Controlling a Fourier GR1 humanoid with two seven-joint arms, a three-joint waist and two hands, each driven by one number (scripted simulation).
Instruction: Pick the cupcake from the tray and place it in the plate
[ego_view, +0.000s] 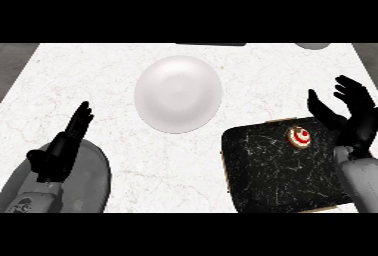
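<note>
The cupcake (299, 137) is seen near the far edge of the dark tray (277, 172), well apart from the white plate (178, 93) on the worktop (88, 80). The right hand (353, 117) is held open just beside it, the left hand (63, 147) open and resting. The cupcake should be approached from above and enclosed evenly round its sides.

Cupcake (299, 137) on dark tray (273, 175), white plate (178, 93) apart

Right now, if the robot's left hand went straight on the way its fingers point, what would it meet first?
Probably nothing close: the open left hand points up the view and slightly right, over bare white marble counter. The round white plate lies to the right of that line, though height is hard to judge.
</note>
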